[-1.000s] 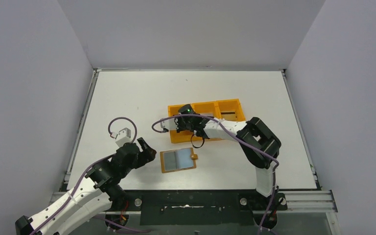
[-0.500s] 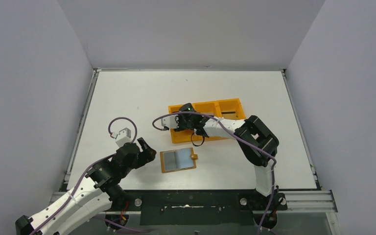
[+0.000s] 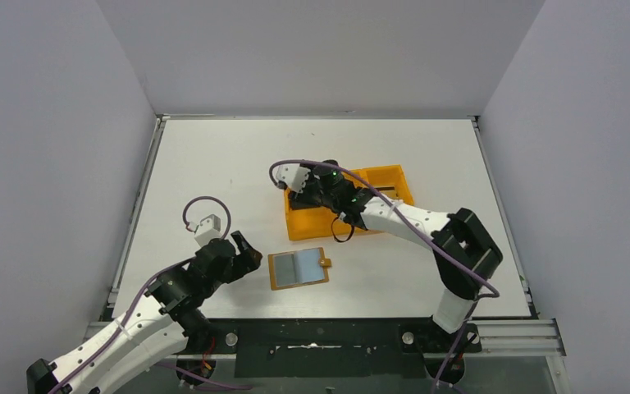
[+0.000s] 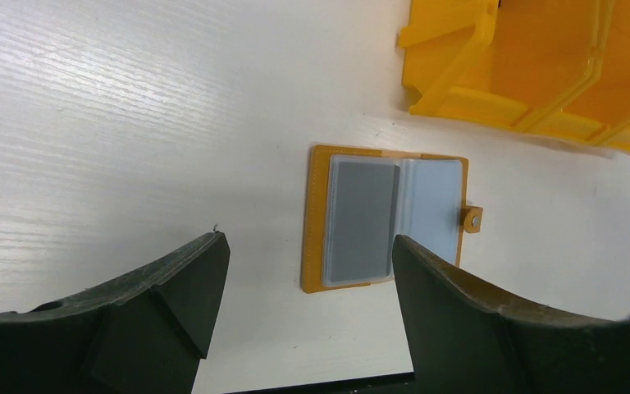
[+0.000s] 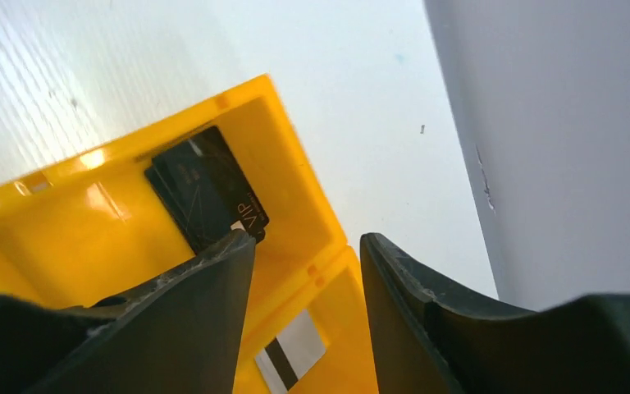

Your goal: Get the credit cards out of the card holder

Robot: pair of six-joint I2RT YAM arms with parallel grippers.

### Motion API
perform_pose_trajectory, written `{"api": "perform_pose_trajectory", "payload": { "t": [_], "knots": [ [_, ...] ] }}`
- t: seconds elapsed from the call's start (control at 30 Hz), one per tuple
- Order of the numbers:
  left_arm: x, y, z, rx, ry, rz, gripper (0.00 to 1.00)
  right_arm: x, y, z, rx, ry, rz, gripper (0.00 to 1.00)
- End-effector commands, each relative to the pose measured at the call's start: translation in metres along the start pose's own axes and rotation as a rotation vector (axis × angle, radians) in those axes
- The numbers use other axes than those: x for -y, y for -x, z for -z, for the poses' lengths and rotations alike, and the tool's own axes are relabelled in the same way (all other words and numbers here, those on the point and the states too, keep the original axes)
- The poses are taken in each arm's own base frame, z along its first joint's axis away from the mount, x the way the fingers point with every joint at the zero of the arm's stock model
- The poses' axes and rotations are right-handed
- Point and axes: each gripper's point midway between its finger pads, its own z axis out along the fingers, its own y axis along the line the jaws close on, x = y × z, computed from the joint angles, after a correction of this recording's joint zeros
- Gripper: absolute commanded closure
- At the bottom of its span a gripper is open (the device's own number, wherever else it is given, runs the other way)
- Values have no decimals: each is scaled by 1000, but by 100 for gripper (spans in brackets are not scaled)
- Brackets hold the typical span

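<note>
White table (image 3: 213,164), grey walls close on three sides. Both grippers are empty and the holder lies open.

Left gripper (image 4: 308,242) stands wide with nothing between its jaws. Just ahead of its fingertips, apart from them, the holder (image 4: 385,217) lies flat with a grey card (image 4: 363,220) in the pocket away from the snap tab, and bare table runs round all its edges. Right gripper (image 5: 308,240) hovers over the tray (image 5: 90,222), jaws partly apart and holding nothing. Ahead of it a dark card (image 5: 207,187) sits in the end compartment, and a striped card (image 5: 291,359) lies in the next one — right under the gap between its fingers. Past the tray's rim, open table reaches the wall.
</note>
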Motion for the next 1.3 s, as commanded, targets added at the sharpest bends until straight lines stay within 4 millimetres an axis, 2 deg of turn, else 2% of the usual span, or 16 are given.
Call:
{"api": "perform_pose_trajectory", "payload": {
  "t": [0.0,0.07,0.13,0.2,0.27,0.37,0.6,0.8,1.03,1.27],
  "knots": [
    [10,10,1,29,-19,39,27,44,54,55,172,-189,-399,46],
    [5,11,0,35,9,50,27,36,57,68,156,-209,-609,44],
    [-1,12,-2,46,47,62,27,15,56,76,85,-180,-854,44],
    [-8,14,-3,60,89,76,27,-17,57,77,10,-87,-1078,47],
    [-14,17,-3,76,125,88,27,-46,54,78,-51,-80,-1200,50],
    [-20,22,-2,104,163,101,27,-90,65,81,-88,-92,-1251,48],
    [-30,31,3,156,208,136,27,-154,52,69,-287,-119,-1289,50],
    [-29,31,4,161,178,156,27,-186,44,62,-372,-91,-1254,51],
    [-28,26,2,141,170,153,28,-197,51,52,-396,-62,-1212,55],
    [-26,24,0,132,163,146,28,-212,39,48,-465,-63,-1182,63]
  ]
}}
